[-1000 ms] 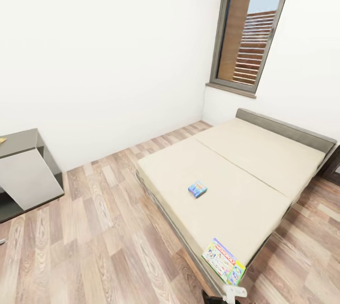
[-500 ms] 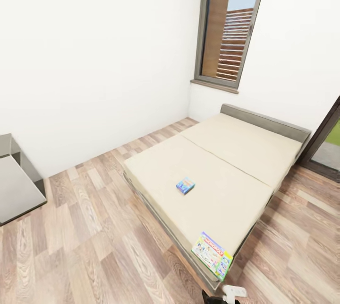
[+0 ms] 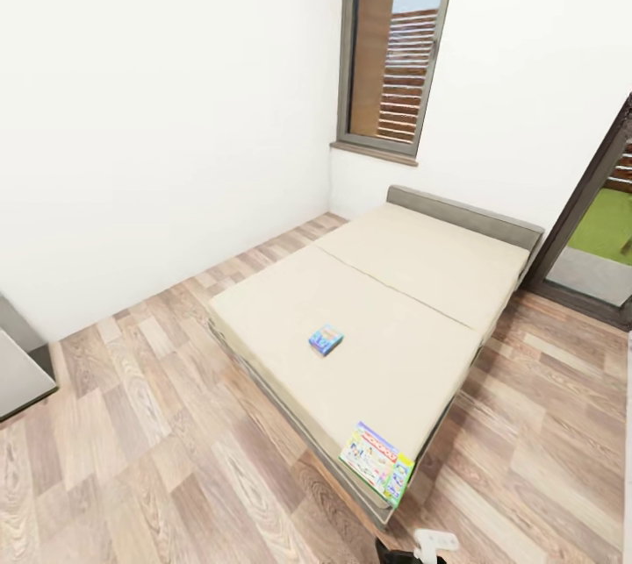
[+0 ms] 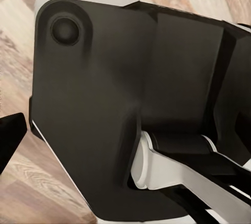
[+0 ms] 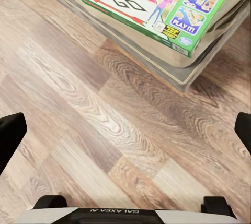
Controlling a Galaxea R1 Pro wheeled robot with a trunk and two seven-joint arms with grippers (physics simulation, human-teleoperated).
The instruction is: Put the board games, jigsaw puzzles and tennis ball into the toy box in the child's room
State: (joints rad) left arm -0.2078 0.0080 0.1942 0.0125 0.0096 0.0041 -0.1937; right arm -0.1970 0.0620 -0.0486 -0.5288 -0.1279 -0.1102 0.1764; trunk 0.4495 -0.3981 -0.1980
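overhead, two board games (image 3: 326, 339) lie on the bed (image 3: 412, 283).

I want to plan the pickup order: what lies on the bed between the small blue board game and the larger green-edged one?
Nothing: in the head view, only bare beige mattress separates the small blue board game from the larger green-edged board game at the bed's near corner.
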